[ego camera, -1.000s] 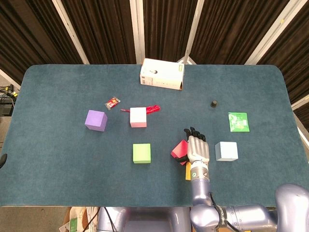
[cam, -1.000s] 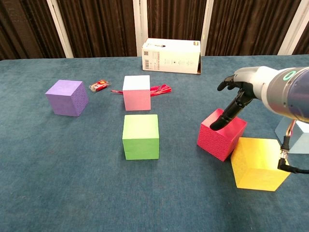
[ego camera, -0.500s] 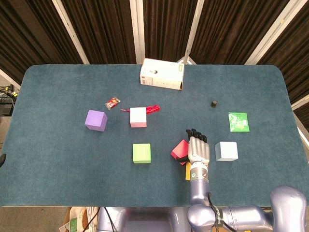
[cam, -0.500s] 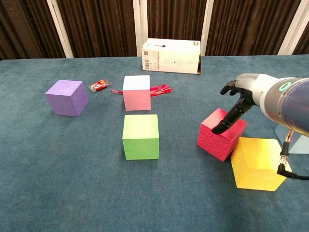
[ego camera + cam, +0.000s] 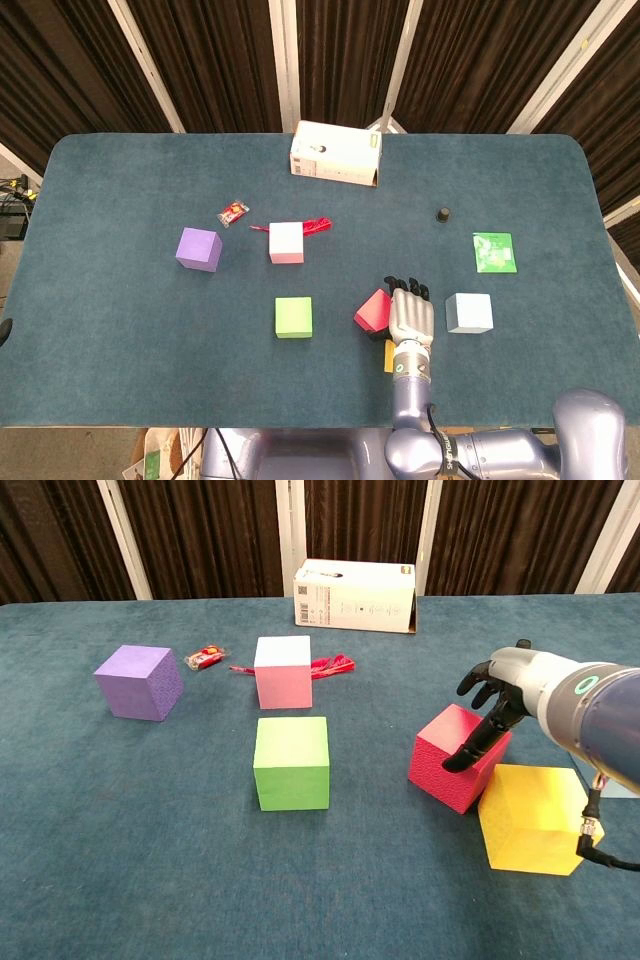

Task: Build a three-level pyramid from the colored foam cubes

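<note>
My right hand [image 5: 497,700] is at the red cube's right side, fingers spread and pointing down. Its thumb is at the cube's near side, its other fingers beyond the cube's far right side, and it holds nothing. A yellow cube [image 5: 532,818] sits against the red cube's near right side; in the head view the arm covers most of the yellow cube [image 5: 389,355]. The green cube [image 5: 291,762], pink cube [image 5: 283,672] and purple cube [image 5: 140,681] stand apart to the left. The light blue cube [image 5: 468,313] lies just right of the right hand [image 5: 410,315]. Only a fingertip of my left hand shows, at the head view's left edge.
A white cardboard box [image 5: 336,153] stands at the table's far edge. A red string [image 5: 318,225] lies beside the pink cube and a small red wrapper [image 5: 233,212] left of it. A black knob [image 5: 442,214] and a green packet [image 5: 494,252] lie at the right.
My right hand has come down a little, with hardly any sideways movement. The cubes have not moved.
</note>
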`<state>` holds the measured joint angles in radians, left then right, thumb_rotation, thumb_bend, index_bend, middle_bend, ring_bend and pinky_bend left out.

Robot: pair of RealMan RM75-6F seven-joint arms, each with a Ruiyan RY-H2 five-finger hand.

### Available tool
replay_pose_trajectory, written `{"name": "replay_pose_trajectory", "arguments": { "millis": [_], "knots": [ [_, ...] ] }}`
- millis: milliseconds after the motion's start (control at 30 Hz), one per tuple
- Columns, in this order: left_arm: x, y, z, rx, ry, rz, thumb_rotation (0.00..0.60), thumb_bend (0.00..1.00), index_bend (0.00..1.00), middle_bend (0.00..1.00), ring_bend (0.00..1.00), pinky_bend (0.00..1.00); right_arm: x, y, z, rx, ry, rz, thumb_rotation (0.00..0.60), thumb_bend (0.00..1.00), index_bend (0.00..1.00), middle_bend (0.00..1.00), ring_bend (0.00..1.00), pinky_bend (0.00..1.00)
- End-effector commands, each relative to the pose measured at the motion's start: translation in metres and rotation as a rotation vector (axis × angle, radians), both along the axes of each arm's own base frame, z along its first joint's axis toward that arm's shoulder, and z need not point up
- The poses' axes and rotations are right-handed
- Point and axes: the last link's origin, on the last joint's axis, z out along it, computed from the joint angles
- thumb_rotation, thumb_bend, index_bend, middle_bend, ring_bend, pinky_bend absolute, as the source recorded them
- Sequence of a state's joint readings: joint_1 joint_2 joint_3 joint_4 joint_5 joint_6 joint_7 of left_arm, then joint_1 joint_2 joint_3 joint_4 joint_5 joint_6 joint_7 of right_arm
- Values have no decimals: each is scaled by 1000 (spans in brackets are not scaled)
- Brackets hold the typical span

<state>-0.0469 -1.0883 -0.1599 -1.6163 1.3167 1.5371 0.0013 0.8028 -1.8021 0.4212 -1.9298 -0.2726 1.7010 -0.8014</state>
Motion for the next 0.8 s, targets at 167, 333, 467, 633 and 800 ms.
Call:
{"name": "replay_pose_trajectory", "arguments": {
  "millis": [167,333,467,633,800],
  "knots": [
    [0,0,0,4,-1,2,600,362,145,0,0,17,-1,-1,-3,-22,32,-1,600,168,225,247,32,0],
    [0,0,0,5,-4,3,600,362,147,0,0,17,-2,0,-4,-18,41,-2,600,168,241,251,37,0],
    [0,0,0,5,-5,5,600,362,148,0,0,18,-3,0,-4,-15,49,-6,600,169,242,253,40,0],
    [0,0,0,5,-6,6,600,362,150,0,0,17,-3,3,-6,-4,52,-4,600,168,250,270,55,0],
    [0,0,1,9,-9,8,600,361,158,0,0,17,-3,4,-10,0,55,-3,600,169,276,315,95,0]
  ]
}}
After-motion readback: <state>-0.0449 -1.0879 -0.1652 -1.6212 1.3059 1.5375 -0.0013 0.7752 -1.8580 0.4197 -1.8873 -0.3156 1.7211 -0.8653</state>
